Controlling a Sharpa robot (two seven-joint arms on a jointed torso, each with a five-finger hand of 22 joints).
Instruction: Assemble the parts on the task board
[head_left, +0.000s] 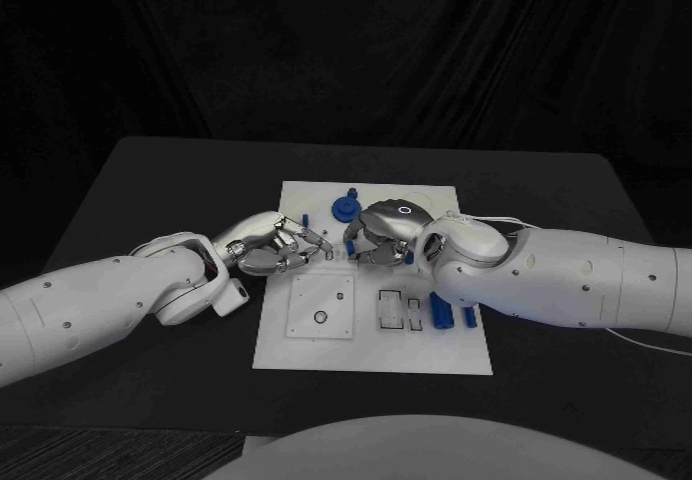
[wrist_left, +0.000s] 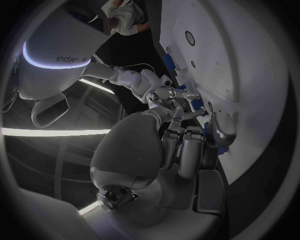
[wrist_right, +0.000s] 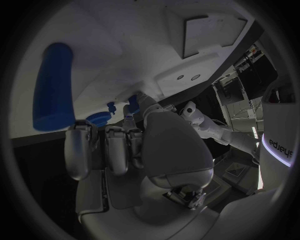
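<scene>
The flat white rectangular task board (head_left: 289, 350) lies in the middle of the black desk (head_left: 130, 190), its long side running from 12 to 6 o'clock in the head view. Its near half carries a raised white square panel (head_left: 323, 308) with a small dark ring in it, and to the panel's 3 o'clock sit narrow dark-outlined rectangular slots (head_left: 392, 308). A long blue bar-shaped part (head_left: 440, 312) lies on the board just beside those slots, with a smaller blue piece (head_left: 466, 317) next to it, partly covered by the right arm. At the board's 12 o'clock end a round blue wheel-like part (head_left: 346, 208) stands on the surface.

The silver left hand (head_left: 277, 248) hovers over the board's left edge, fingers curled toward the centre; whether it holds anything cannot be told. The silver right hand (head_left: 382, 236) meets it over the board's middle, fingers bent downward, with small blue parts (head_left: 408, 256) showing at its fingertips; a firm grip cannot be confirmed. In the right wrist view a large blue cylinder-like part (wrist_right: 55, 86) lies on the white board beyond the fingers (wrist_right: 80, 150).
</scene>
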